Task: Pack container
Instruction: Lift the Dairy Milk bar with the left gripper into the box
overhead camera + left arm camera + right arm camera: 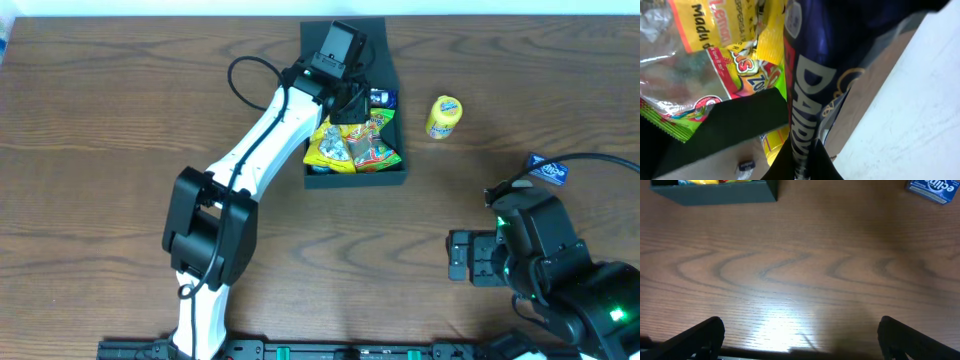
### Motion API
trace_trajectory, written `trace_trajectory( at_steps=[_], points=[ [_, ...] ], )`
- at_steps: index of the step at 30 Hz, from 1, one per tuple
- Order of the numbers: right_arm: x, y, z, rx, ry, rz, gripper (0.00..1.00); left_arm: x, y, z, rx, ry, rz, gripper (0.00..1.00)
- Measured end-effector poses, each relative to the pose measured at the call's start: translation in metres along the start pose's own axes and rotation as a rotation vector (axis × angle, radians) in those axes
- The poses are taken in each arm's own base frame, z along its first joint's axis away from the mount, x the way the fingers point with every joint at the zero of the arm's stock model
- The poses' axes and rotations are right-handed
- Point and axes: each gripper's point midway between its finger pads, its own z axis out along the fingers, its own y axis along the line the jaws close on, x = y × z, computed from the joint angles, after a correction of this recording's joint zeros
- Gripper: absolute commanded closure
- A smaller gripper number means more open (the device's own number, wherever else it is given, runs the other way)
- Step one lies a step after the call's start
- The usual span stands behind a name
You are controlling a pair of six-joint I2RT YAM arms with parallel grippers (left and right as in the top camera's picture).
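Overhead, container: a matte dark teal square box (355,180) with its flap lid standing open at the far side.
Overhead, contents: crinkly, glossy yellow and green packets (340,145) fill its near half.
Overhead, left pincer (358,100): down inside the container, towards the far wall.
Overhead, outside: a round yellow pack (444,117) lies just right of the container. A small blue box (548,170) lies further right, well apart from it.
Overhead, progress: packing looks well along. By my reckoning these two items and the lid are what is left.
Left wrist, grip: the pincer is closed on a shiny dark blue packet (810,100) with pale lettering, hanging above the yellow packets inside the container.
Left wrist, step: this packet seems about to be let go.
Right wrist, right pincer (800,325): its jaws stand wide and hold nothing. It sits over the grained wooden table (800,255), near and right of the container.
Right wrist, edges: the container's straight wall shows at top left and the blue box at top right.
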Motion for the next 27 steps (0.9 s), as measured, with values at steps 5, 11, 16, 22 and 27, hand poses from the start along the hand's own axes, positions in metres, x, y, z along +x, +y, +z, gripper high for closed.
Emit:
trace_trajectory(
  at_steps=[5,11,16,22,27],
  points=[
    [0.0,0.0,0.0,0.0,0.0,0.0,0.01,-0.003,0.0,0.002,0.001,-0.011,-0.022,0.94],
    [0.0,0.0,0.0,0.0,0.0,0.0,0.01,-0.013,0.007,0.019,-0.022,-0.039,-0.034,0.95],
    [0.0,0.0,0.0,0.0,0.0,0.0,0.01,-0.024,0.013,0.034,-0.04,-0.065,-0.042,0.94],
    [0.0,0.0,0.0,0.0,0.0,0.0,0.01,-0.029,0.01,0.043,-0.027,-0.065,-0.045,0.94],
    [0.0,0.0,0.0,0.0,0.0,0.0,0.01,-0.034,0.012,0.052,-0.035,-0.07,-0.049,0.94]
  ],
)
